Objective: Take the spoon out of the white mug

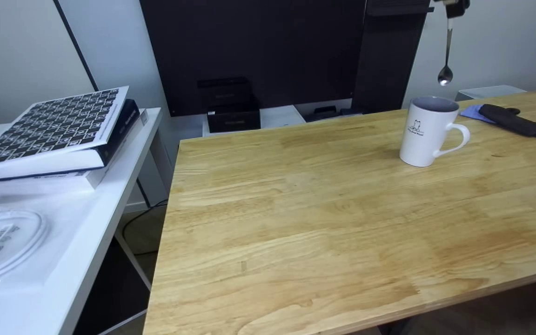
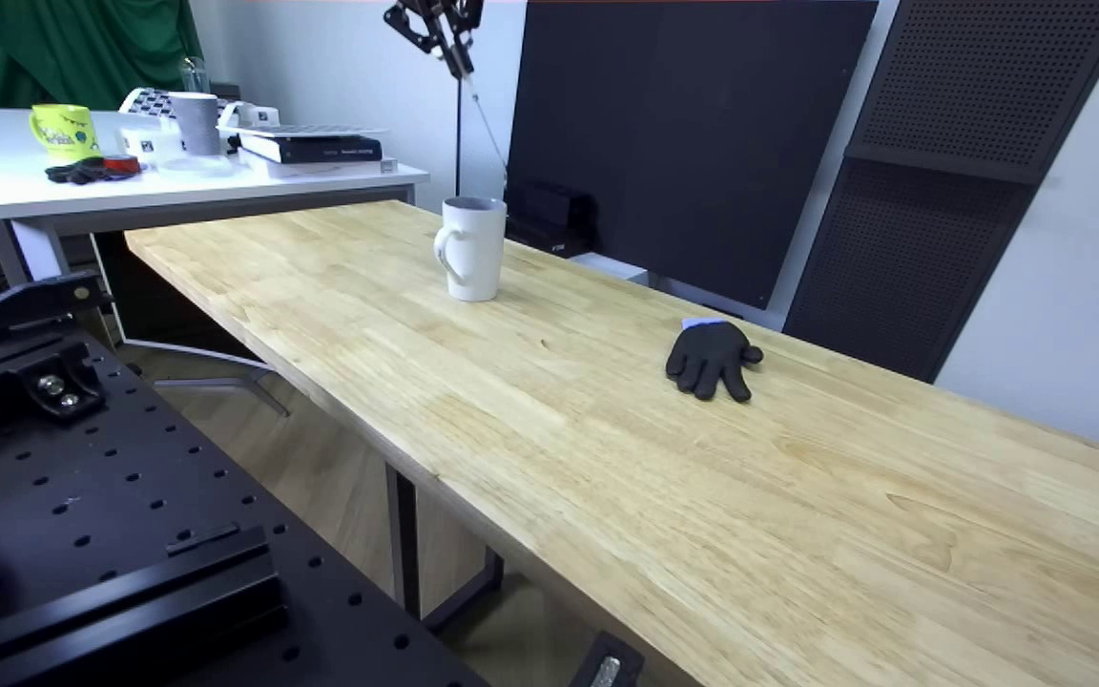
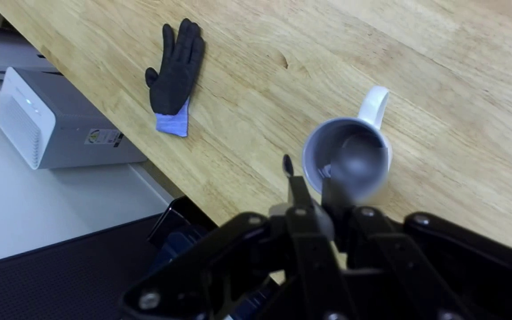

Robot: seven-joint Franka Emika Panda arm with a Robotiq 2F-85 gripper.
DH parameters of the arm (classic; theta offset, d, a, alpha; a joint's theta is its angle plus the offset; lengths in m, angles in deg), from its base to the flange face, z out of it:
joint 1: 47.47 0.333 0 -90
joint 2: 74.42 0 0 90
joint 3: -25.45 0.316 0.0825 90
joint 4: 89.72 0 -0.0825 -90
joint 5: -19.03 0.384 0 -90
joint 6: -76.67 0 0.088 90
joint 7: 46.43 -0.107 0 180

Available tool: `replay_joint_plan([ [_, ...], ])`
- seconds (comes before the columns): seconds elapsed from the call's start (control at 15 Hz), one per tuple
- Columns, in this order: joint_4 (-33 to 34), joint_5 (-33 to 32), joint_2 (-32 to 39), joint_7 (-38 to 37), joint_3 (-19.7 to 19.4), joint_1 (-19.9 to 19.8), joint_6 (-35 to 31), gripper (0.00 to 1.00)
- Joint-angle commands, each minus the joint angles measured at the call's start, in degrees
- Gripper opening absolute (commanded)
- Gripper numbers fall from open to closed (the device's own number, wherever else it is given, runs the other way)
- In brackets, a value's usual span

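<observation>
The pincer grips the upper end of the spoon, which hangs bowl down, out of the white mug and higher than its rim. The lift looks done; setting down is the likely remainder. A steady squeeze should serve, as so slim a stem may twist; best to shift sideways past the mug, lower well inside the edges of the worktop, and release only once the bowl touches wood.

The spoon is pale by the pincer, then shiny metal to an oval bowl. The mug, tapered ceramic, grey inside, stands towards the long edge beside the black panel; a black glove lies closer to that edge.
</observation>
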Motion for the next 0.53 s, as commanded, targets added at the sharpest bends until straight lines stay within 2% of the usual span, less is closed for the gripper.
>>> replay_joint_plan([
  [0.0, 2.47, 1.55, -3.99, 1.85, 1.15, -0.68, 3.53, 0.04],
  [0.13, 1.94, 1.03, -5.65, 2.57, 1.88, -0.79, 1.70, 0.04],
  [0.27, 0.01, 0.08, -6.60, 3.19, 2.77, -0.81, -2.87, 0.04],
  [0.47, -2.68, 0.52, -6.32, 3.77, 3.86, -1.17, -12.90, 0.04],
])
